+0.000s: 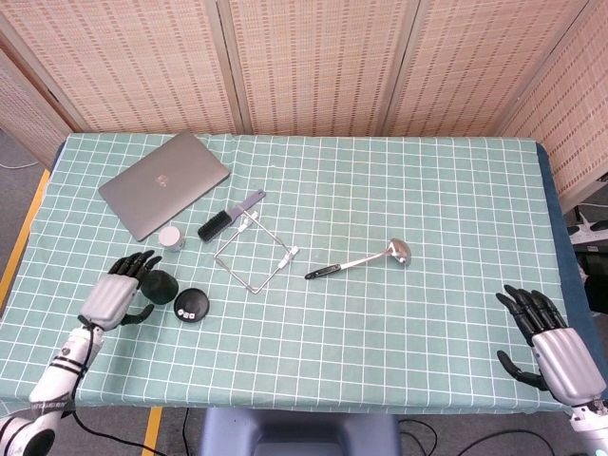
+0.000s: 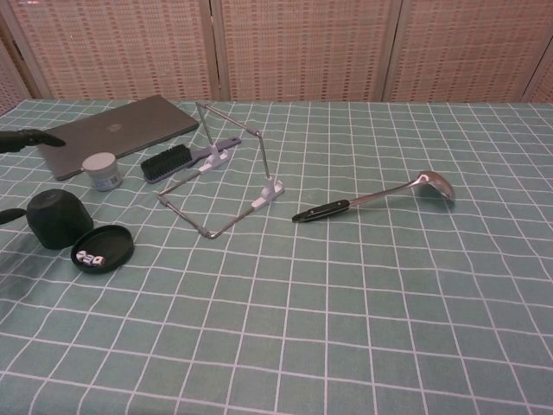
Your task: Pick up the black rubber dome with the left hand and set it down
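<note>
The black rubber dome (image 1: 161,284) (image 2: 57,219) stands on the green checked cloth near the table's left edge, free of any hand. My left hand (image 1: 116,298) lies just left of it with fingers spread and nothing in them; in the chest view only its fingertips (image 2: 26,138) show at the left border. My right hand (image 1: 554,350) rests open at the front right corner, far from the dome, and does not show in the chest view.
A flat black disc (image 1: 192,305) (image 2: 103,247) lies right beside the dome. Behind it are a small white jar (image 1: 171,236), a black brush (image 1: 228,217), a wire stand (image 1: 253,250) and a grey laptop (image 1: 163,182). A ladle (image 1: 361,260) lies mid-table.
</note>
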`<state>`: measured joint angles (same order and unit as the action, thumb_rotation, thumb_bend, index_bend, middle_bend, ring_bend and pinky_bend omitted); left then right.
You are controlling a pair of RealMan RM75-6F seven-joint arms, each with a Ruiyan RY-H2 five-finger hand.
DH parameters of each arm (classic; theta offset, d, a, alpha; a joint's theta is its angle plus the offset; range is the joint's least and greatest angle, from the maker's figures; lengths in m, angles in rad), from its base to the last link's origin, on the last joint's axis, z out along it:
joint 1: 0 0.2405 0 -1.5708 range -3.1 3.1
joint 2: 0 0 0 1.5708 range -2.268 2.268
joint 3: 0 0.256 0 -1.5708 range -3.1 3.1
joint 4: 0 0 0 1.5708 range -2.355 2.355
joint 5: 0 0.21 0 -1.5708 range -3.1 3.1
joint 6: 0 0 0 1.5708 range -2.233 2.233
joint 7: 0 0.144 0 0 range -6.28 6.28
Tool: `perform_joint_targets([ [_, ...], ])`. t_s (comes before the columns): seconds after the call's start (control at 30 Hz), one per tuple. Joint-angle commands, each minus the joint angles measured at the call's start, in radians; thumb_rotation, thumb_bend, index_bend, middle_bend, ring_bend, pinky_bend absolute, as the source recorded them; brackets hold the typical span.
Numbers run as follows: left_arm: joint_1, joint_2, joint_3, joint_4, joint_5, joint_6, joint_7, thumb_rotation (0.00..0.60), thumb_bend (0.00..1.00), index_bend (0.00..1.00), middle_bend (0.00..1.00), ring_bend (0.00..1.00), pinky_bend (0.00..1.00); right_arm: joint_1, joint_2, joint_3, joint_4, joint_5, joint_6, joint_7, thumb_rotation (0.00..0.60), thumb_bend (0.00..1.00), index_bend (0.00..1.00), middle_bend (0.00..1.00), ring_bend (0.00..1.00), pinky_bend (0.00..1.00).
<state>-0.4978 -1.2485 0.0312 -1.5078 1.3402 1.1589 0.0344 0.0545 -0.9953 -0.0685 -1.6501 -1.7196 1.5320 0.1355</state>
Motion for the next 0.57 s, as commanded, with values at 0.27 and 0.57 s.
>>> perform_joint_targets([
  [0.27, 0.264, 0.018, 0.128, 0.038, 0.344, 0.394, -0.285, 0.600, 0.37, 0.00, 0.00, 0.00, 0.04, -0.020, -0.012, -0.006, -0.019, -0.012, 0.016, -0.071, 0.600, 0.30, 0.00, 0.00, 0.00, 0.00],
  [0.57, 0.272, 0.039, 0.116, 0.014, 0.362, 0.381, -0.286, 0.600, 0.36, 0.00, 0.00, 0.00, 0.04, -0.032, -0.005, -0.014, -0.021, -0.029, 0.031, -0.072, 0.600, 0.30, 0.00, 0.00, 0.00, 0.00],
])
